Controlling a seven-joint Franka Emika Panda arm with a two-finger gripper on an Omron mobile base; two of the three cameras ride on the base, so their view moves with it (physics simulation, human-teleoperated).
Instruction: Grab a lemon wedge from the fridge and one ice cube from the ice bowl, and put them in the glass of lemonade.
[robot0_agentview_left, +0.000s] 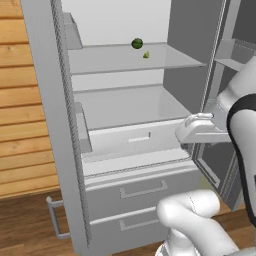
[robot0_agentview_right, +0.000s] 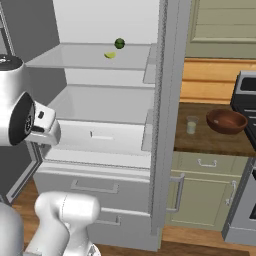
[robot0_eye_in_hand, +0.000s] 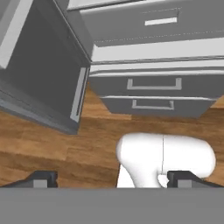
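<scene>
The fridge (robot0_agentview_left: 125, 107) stands with both doors swung wide. On its upper shelf lies the tiny pale lemon wedge (robot0_agentview_left: 146, 55) (robot0_agentview_right: 109, 55), just in front of a dark green ball (robot0_agentview_left: 137, 43). To the right of the fridge, on the wooden counter, stand the glass of lemonade (robot0_agentview_right: 191, 124) and the reddish-brown ice bowl (robot0_agentview_right: 226, 120). My gripper (robot0_eye_in_hand: 113, 179) is open, fingertips far apart with nothing between them. It points down at the fridge's lower drawers (robot0_eye_in_hand: 153, 83) and the floor. My white hand (robot0_agentview_left: 200, 129) hangs in front of the crisper drawer, well below the wedge.
The right fridge door (robot0_agentview_right: 167, 125) stands between the shelves and the counter. The left door (robot0_agentview_left: 47, 125) juts toward me. A grey stove (robot0_agentview_right: 245, 150) sits right of the bowl. Beige cabinets (robot0_agentview_right: 200, 195) are below the counter.
</scene>
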